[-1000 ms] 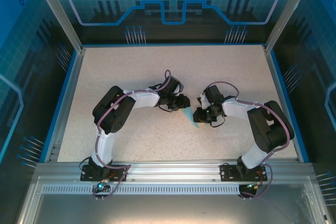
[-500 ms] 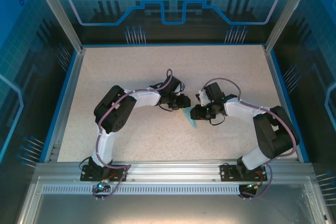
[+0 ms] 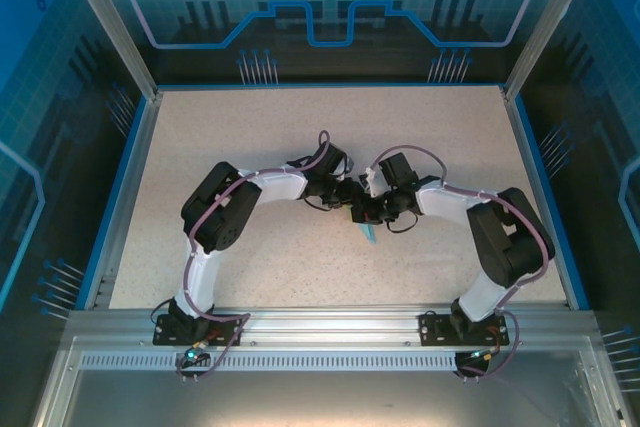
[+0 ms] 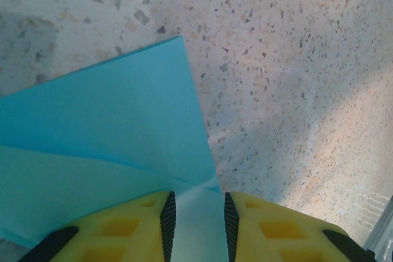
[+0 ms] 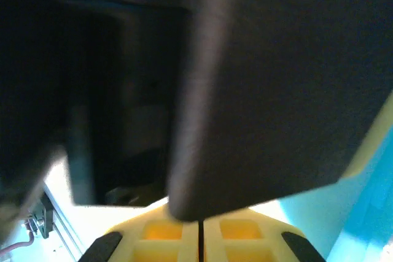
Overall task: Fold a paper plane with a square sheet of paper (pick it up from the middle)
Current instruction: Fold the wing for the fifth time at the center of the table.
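The light-blue paper (image 4: 104, 127) lies folded on the speckled table, with a crease running toward my left gripper (image 4: 196, 197). Its yellow fingers (image 4: 123, 231) stand apart, a pale strip of the paper showing in the gap between the pads. From above, only a small tip of the paper (image 3: 368, 235) pokes out below the two wrists. My left gripper (image 3: 350, 199) and right gripper (image 3: 370, 211) meet mid-table, almost touching. In the right wrist view my right gripper (image 5: 201, 222) is shut, with nothing visible between its fingers, tight against a dark blurred body, with paper (image 5: 362, 200) to the right.
A blue rim (image 3: 128, 187) borders the speckled table (image 3: 250, 127), with glass walls beyond it. An aluminium rail (image 3: 320, 327) carries both arm bases along the near edge. Open tabletop lies behind and to both sides of the arms.
My right arm has swung left until its gripper sits against the left gripper, and its jaws have closed. It now covers most of the paper. The left arm has stayed put.
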### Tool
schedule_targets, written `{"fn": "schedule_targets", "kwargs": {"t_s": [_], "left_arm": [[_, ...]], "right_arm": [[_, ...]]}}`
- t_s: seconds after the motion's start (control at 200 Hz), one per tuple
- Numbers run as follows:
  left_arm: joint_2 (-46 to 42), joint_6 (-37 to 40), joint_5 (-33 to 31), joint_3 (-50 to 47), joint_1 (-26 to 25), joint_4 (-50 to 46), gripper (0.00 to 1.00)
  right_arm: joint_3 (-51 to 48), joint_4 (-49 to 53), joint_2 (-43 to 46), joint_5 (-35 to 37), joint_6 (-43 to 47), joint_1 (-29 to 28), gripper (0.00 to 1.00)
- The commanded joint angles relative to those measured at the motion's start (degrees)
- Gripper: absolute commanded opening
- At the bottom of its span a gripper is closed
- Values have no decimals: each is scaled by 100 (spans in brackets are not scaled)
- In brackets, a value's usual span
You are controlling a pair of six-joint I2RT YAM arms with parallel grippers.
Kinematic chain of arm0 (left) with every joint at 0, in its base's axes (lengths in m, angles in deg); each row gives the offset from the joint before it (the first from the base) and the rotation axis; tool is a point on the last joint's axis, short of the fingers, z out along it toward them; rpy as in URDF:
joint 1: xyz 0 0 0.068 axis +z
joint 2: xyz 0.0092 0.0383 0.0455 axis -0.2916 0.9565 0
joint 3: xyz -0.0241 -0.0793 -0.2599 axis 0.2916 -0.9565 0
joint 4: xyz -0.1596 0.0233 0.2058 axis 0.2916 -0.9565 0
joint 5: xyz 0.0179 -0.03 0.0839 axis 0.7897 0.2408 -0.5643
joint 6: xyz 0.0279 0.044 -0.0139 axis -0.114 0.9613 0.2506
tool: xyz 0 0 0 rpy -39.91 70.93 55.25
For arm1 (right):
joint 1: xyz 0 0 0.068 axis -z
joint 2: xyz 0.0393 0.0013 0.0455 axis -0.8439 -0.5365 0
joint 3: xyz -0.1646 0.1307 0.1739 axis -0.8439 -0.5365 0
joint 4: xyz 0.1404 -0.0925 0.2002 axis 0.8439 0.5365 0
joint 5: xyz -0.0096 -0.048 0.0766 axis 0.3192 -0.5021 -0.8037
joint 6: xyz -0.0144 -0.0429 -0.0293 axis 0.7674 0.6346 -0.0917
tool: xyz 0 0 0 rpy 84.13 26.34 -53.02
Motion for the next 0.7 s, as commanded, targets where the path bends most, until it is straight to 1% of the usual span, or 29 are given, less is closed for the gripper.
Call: {"fn": "schedule_targets", "kwargs": {"t_s": [0.0, 0.185, 0.35, 0.48, 0.695], "left_arm": [[184, 121, 71, 115, 35, -275, 32], [175, 172, 64, 113, 33, -339, 32], [184, 215, 47, 136, 44, -375, 32], [176, 231, 56, 144, 61, -345, 32], [256, 476, 352, 396, 201, -228, 34]], "right_arm": [[20, -138, -285, -92, -114, -19, 8], [-246, -322, -449, -107, -94, 198, 8], [-398, -105, -636, -117, 50, 432, 8], [-655, -185, -729, -152, 28, 519, 8], [-843, -187, -806, -135, 50, 559, 5]]}}
